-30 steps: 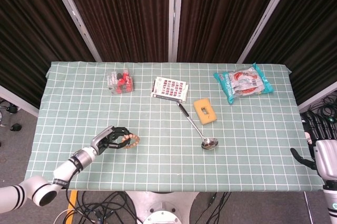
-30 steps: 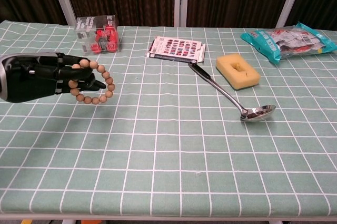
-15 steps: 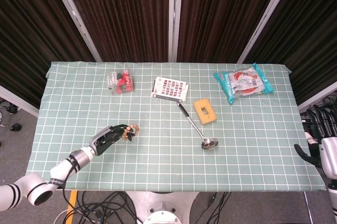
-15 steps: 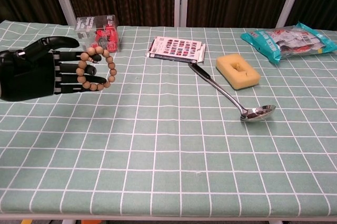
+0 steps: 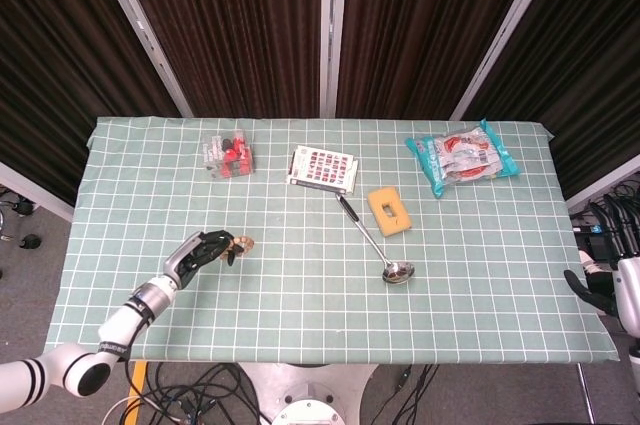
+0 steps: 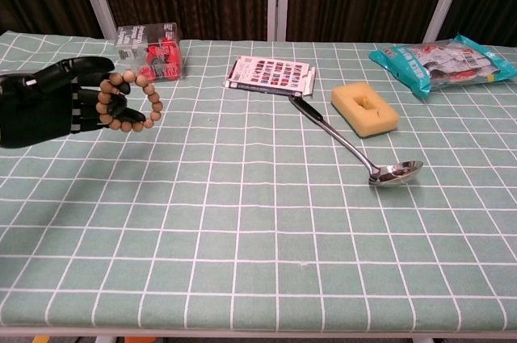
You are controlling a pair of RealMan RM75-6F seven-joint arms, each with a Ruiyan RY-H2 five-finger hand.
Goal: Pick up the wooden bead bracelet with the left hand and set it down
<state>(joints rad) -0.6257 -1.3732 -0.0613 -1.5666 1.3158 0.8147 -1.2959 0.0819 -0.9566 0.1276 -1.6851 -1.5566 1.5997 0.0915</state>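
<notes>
Green checked table (image 5: 300,295): my left hand (image 6: 48,101) grips the bracelet (image 6: 129,101), drawn leftward since; only head view shows right hand (image 5: 615,290), fingers apart.

Bare cloth surrounds the left hand (image 6: 48,105); the plastic box (image 6: 149,52) stands just beyond.

Right hand (image 5: 612,285) cut by frame edge — finger pose unclear.

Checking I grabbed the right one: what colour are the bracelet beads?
Light tan wood; the bracelet in the left hand shows best in the chest view.
</notes>
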